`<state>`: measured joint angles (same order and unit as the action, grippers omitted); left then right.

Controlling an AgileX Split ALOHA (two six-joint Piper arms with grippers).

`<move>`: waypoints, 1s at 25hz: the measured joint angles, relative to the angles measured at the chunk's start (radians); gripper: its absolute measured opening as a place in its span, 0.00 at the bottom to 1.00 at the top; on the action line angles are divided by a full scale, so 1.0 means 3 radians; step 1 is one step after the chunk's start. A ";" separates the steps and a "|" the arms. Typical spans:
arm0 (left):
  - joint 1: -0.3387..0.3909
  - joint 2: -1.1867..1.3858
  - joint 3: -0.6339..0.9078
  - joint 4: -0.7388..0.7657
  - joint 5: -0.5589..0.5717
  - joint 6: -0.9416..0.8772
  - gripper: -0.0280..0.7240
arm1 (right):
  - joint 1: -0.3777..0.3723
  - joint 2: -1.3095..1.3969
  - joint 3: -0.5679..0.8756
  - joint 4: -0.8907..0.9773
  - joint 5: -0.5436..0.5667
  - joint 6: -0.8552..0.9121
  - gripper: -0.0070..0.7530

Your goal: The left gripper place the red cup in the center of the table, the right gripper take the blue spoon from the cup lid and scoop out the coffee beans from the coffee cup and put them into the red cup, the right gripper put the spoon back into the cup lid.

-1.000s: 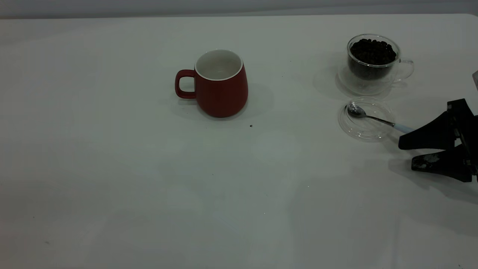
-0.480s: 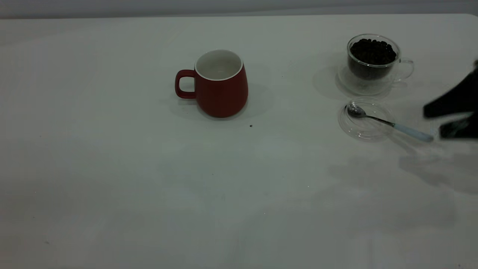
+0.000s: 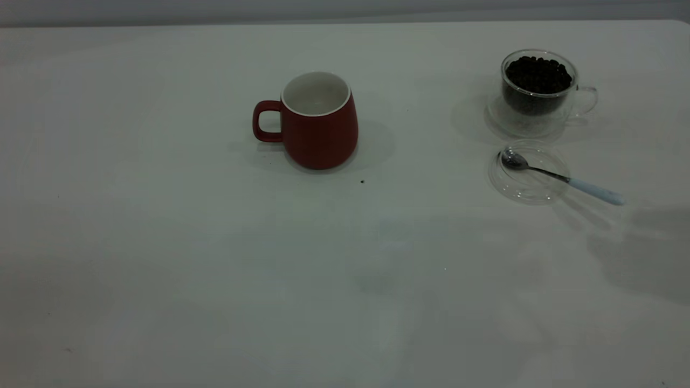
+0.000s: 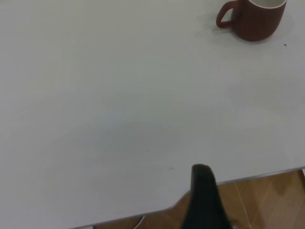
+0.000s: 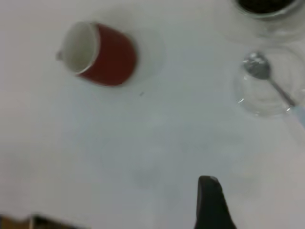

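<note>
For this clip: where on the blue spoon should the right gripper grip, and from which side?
Probably the pale blue handle end of the blue spoon. It sticks out past the cup lid rim toward the table's right edge, while the bowl lies inside the lid. Come from the right, clear of the coffee cup behind.

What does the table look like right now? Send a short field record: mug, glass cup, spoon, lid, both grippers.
red cup: upright near table centre, handle toward the left arm's side, no beans visible inside
coffee cup: upright, holds coffee beans
blue spoon: bowl in cup lid, handle over the rim
left gripper: over the table edge, away from the mug
right gripper: above the table, holding nothing visible
</note>
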<state>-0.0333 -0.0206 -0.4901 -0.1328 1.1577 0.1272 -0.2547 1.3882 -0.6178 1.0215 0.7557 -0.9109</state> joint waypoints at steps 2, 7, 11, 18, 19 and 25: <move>0.0000 0.0000 0.0000 0.0000 0.0000 0.0000 0.82 | 0.0127 -0.0370 0.0000 -0.0357 0.0182 0.0412 0.68; 0.0000 0.0000 0.0000 0.0000 0.0000 0.0000 0.82 | 0.0322 -0.1430 0.0004 -0.1373 0.0802 0.1513 0.68; 0.0000 0.0000 0.0000 0.0000 0.0000 0.0000 0.82 | 0.0322 -0.2128 0.0011 -0.2428 0.1243 0.2294 0.68; 0.0000 0.0000 0.0000 0.0000 0.0000 0.0000 0.82 | 0.0353 -0.2812 0.0026 -0.3660 0.1498 0.3152 0.68; 0.0000 0.0000 0.0000 0.0000 0.0000 0.0000 0.82 | 0.0383 -0.2875 0.0026 -0.3683 0.1494 0.3164 0.68; 0.0000 0.0000 0.0000 0.0000 0.0000 0.0000 0.82 | 0.0876 -0.3308 0.0360 -0.3687 0.1316 0.3185 0.68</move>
<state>-0.0333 -0.0206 -0.4901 -0.1328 1.1577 0.1272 0.0082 0.3957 -0.5098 -0.0845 1.1506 0.0447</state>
